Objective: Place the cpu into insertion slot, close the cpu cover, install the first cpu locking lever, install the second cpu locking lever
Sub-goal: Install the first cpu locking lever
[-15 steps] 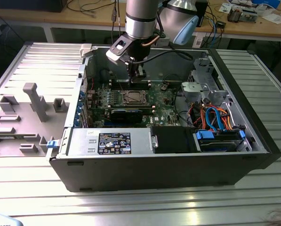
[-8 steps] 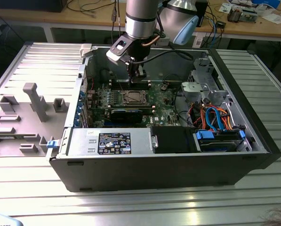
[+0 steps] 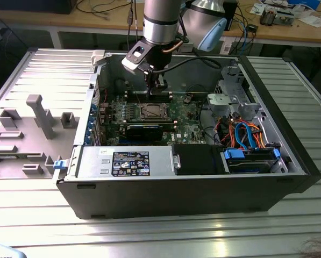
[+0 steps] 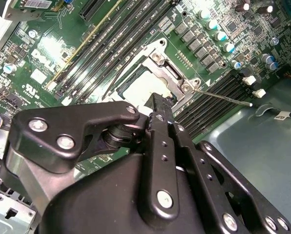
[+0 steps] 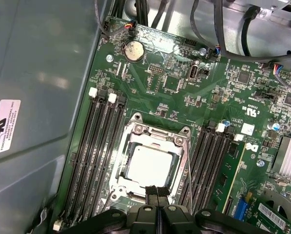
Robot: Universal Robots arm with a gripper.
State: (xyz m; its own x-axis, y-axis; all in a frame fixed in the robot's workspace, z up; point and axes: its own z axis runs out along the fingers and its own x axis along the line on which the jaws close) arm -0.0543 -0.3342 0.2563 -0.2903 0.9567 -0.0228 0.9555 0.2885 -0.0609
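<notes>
Inside the open case (image 3: pixel 90 177), left of centre, my arm (image 3: pixel 161 21) hangs nearly vertical, the gripper (image 5: pixel 157 191) with its fingers pressed together over the edge of the cover (image 5: pixel 157 132). The cpu (image 5: pixel 150 165) sits in the slot (image 5: pixel 126 171) beneath that cover. Well to the right sit the drives (image 3: pixel 249 160).

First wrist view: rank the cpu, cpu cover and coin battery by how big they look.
1. cpu cover, its frame reaching round the cpu.
2. cpu.
3. coin battery, clearly smallest, though it may lie farther from the camera.
</notes>
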